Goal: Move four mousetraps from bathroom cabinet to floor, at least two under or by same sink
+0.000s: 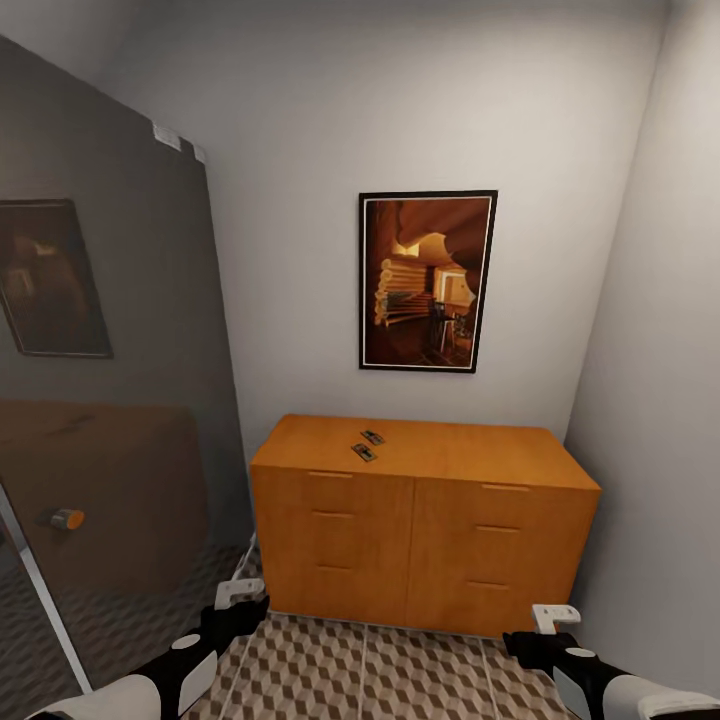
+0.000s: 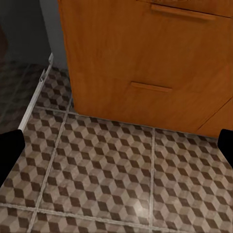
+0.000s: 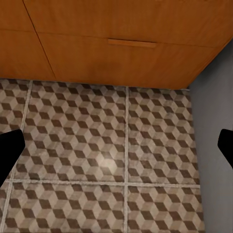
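Observation:
Two small mousetraps lie flat on the top of the orange-brown cabinet, near its middle-left. The cabinet stands against the far wall with its drawer fronts closed. My left gripper hangs low in front of the cabinet's left corner, my right gripper low before its right corner. Both are open and hold nothing. In the wrist views black fingertips stand wide apart over the cube-patterned bathroom floor. The sink is out of view.
A grey glass panel with a round knob and white frame runs along the left. A framed picture hangs above the cabinet. A grey wall closes the right side. Tiled floor lies between me and the cabinet.

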### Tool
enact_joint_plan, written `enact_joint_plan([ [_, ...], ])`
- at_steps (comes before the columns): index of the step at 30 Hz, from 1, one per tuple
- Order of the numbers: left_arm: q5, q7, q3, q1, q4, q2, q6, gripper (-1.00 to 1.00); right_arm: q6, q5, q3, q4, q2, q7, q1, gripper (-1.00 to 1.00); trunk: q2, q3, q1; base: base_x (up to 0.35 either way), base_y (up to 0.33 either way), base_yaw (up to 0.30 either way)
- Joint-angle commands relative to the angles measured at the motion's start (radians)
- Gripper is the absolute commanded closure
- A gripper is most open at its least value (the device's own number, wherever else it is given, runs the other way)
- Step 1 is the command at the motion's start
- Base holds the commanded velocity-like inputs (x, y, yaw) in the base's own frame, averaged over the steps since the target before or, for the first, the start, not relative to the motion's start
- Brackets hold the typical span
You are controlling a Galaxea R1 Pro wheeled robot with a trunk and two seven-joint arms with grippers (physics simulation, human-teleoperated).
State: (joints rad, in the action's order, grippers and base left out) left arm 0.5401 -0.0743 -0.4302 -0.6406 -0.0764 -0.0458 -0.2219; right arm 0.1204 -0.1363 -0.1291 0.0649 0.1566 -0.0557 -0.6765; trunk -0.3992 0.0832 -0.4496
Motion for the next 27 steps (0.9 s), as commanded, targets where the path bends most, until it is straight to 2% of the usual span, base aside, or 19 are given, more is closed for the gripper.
enact_joint_plan([
  [1, 0.011, -0.005, -0.007, 0.000, 0.001, -0.001, -0.002, -1.00, 0.008, -0.010, -0.008, 0.005, 0.000, -0.006, -0.002, -1.00, -0.001, 0.000, 0.000, 0.008, -0.005, 0.000],
  [8, 0.011, -0.006, -0.007, -0.001, 0.000, -0.001, 0.000, -1.00, 0.008, 0.000, -0.008, -0.007, 0.000, -0.006, -0.002, -1.00, -0.001, 0.000, 0.000, 0.003, -0.002, 0.000],
  [12, 0.011, -0.006, -0.007, -0.003, -0.009, -0.003, 0.001, -1.00, 0.009, 0.001, -0.006, -0.061, -0.001, -0.006, -0.003, -1.00, -0.001, 0.000, 0.000, 0.001, 0.000, 0.000],
  [13, 0.010, -0.007, -0.007, -0.004, -0.023, -0.005, 0.002, -1.00, 0.007, 0.001, -0.006, -0.116, -0.001, -0.005, -0.004, -1.00, -0.001, 0.000, 0.000, 0.000, 0.000, 0.000],
  [19, 0.009, -0.003, -0.007, -0.006, -0.116, -0.010, 0.029, -1.00, -0.011, -0.001, -0.006, -0.301, -0.001, -0.006, -0.005, -1.00, -0.001, 0.000, 0.000, 0.000, 0.000, 0.000],
  [23, 0.009, 0.021, -0.006, -0.007, -0.226, -0.008, 0.099, -1.00, -0.060, -0.004, -0.005, -0.434, 0.000, -0.005, -0.005, -1.00, -0.001, 0.000, 0.000, 0.000, 0.000, 0.000],
  [27, 0.010, 0.084, -0.006, -0.008, -0.378, -0.005, 0.207, -1.00, -0.139, -0.009, -0.005, -0.579, 0.000, -0.005, -0.007, -1.00, -0.001, 0.000, 0.000, 0.000, 0.000, 0.000],
])
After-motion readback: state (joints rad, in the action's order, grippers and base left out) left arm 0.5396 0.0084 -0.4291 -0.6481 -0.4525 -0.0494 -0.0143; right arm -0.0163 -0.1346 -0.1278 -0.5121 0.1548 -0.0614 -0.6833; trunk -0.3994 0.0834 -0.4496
